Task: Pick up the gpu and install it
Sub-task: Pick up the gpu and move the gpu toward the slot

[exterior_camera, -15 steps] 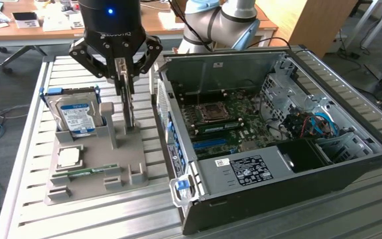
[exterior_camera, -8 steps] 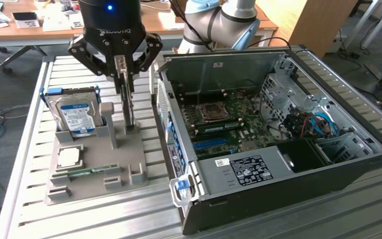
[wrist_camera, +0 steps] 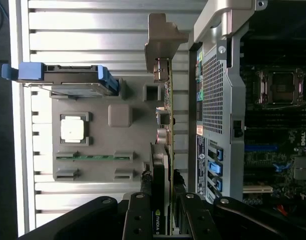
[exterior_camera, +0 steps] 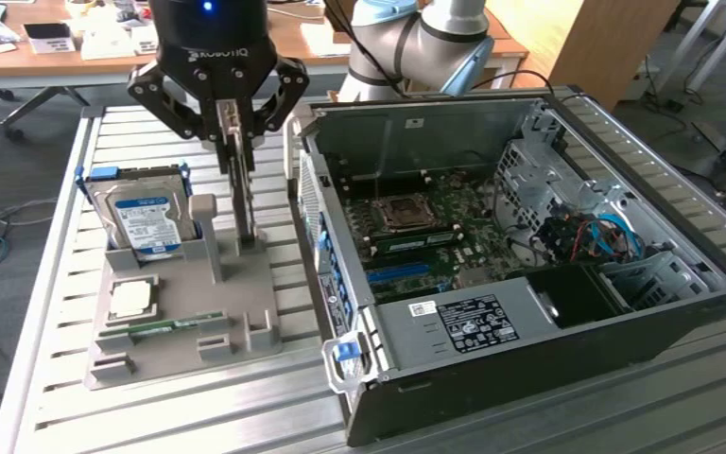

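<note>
The gripper (exterior_camera: pixel 233 134) is clamped on the top edge of the gpu (exterior_camera: pixel 245 203), so the card hangs upright and edge-on at the grey holder (exterior_camera: pixel 243 284). The open computer case (exterior_camera: pixel 490 397) lies just beside it, with the motherboard (exterior_camera: pixel 426 236) exposed for access.

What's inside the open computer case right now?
A motherboard with a CPU socket, blue cables and a labelled power supply. Whatever lies beneath the power supply is covered.
</note>
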